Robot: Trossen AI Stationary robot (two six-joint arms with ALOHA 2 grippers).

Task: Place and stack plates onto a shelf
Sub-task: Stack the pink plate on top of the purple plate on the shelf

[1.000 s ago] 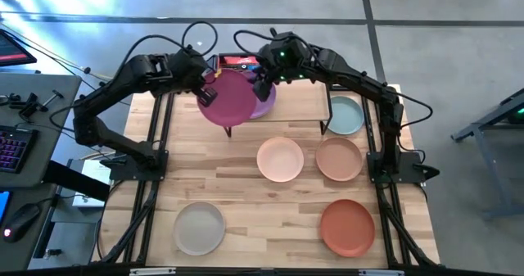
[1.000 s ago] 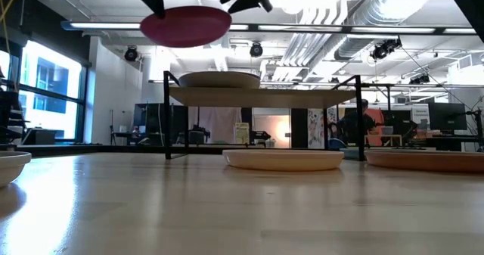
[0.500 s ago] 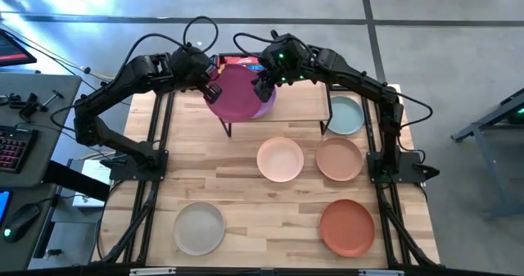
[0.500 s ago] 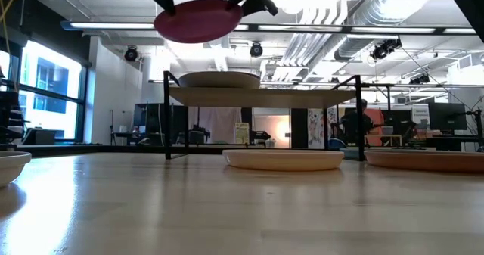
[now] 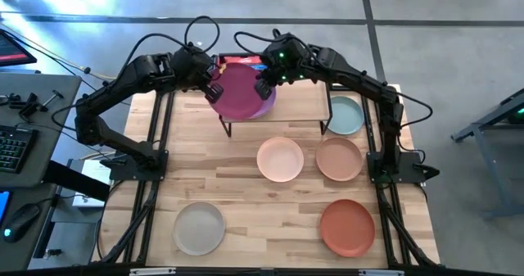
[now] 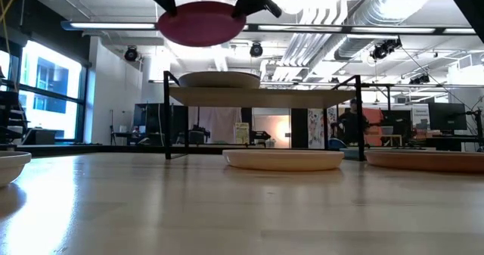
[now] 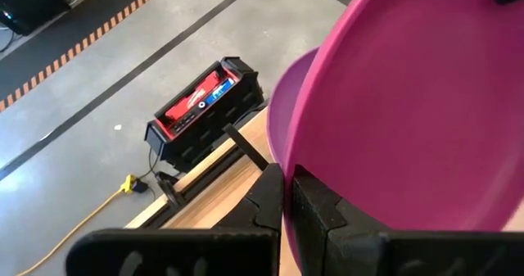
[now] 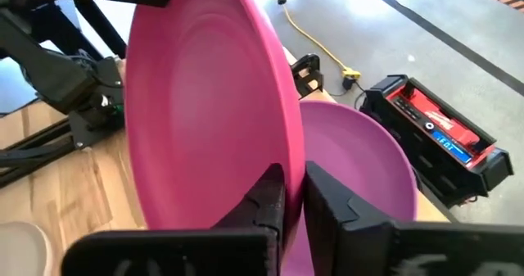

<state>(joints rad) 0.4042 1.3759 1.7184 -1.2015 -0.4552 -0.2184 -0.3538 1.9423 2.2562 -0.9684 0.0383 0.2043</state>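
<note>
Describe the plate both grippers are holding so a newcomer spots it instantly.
Start at the shelf at the table's far edge. Over its left end, the left gripper and right gripper pinch opposite rims of the magenta plate. It is the only plate in the air, hanging above the purple plate resting on the shelf.

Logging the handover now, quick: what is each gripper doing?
Left gripper: shut on the pink plate.
Right gripper: shut on the same pink plate's opposite rim.
</note>
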